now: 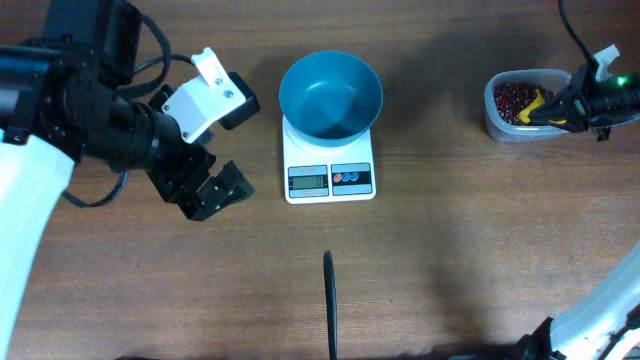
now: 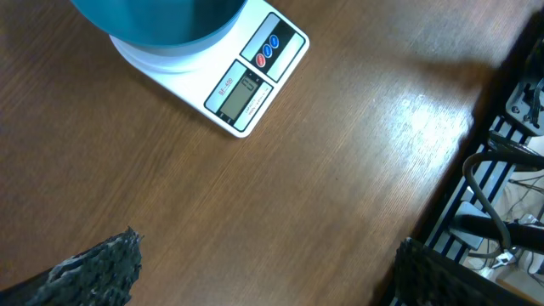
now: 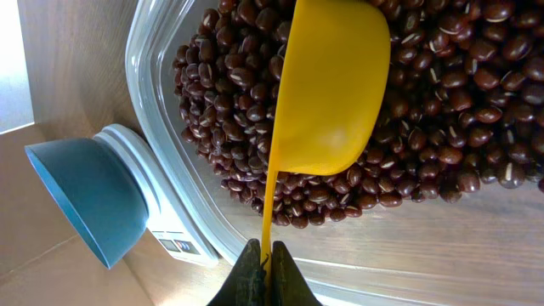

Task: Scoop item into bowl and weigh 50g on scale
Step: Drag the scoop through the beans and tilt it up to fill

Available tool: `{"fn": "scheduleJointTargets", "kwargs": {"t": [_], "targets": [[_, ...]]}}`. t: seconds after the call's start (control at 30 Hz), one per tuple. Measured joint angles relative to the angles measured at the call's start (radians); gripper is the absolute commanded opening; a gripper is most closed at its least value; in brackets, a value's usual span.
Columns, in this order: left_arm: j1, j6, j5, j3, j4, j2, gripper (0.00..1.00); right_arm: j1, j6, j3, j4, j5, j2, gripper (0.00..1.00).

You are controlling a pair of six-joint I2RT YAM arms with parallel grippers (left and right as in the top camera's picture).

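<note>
Brown wood-grain table [image 1: 450, 250], with cables and racking off its edge in the left wrist view. Here are the beans [image 3: 476, 127]: a loose, dark reddish heap filling the clear tub [image 1: 497, 128], out at two o'clock on the table. They're tiny, hard, glossy grains. My read is that they'll roll and spill at the slightest tilt, and each weighs next to nothing, so fingers are no use. The way to take them is with the yellow scoop [image 3: 336, 85], dug in low and carried level. That scoop hangs over the heap, cup toward the tub's middle, and I can't tell whether it touches the beans or carries any. Its thin handle runs back to the right gripper [image 3: 265, 274], jaws clenched tight on the handle's end. That's a narrow, stiff place to grip, so I'd judge a twist could make it swivel. Moving outward, well apart at nine o'clock from the tub, the blue bowl [image 1: 330, 95] sits on the white scale [image 1: 330, 180], at twelve o'clock on the table. The bowl looks bare inside. The display faces six o'clock, digits too small to read. Further on, at nine o'clock from the scale, the left gripper [image 1: 215, 193] hovers with jaws spread wide, grasping nothing.
</note>
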Motion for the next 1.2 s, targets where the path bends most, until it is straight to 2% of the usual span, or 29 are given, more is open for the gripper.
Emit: {"fn": "scheduleJointTargets", "kwargs": {"t": [0.23,0.47,0.77,0.93,1.2], "targets": [[0.000,0.000,0.000,0.000,0.000,0.000,0.99,-0.005,-0.090,0.000,-0.044,0.000,0.012,0.04],[0.000,0.000,0.000,0.000,0.000,0.000,0.99,-0.072,-0.212,-0.005,-0.070,-0.105,0.034,0.04],[0.000,0.000,0.000,0.000,0.000,0.000,0.99,-0.080,-0.341,-0.006,-0.115,-0.135,0.034,0.04],[0.000,0.000,0.000,0.000,0.000,0.000,0.99,-0.080,-0.373,-0.008,-0.114,-0.191,0.034,0.04],[0.000,0.000,0.000,0.000,0.000,0.000,0.99,-0.111,-0.370,-0.119,-0.076,-0.255,0.034,0.04]]}}
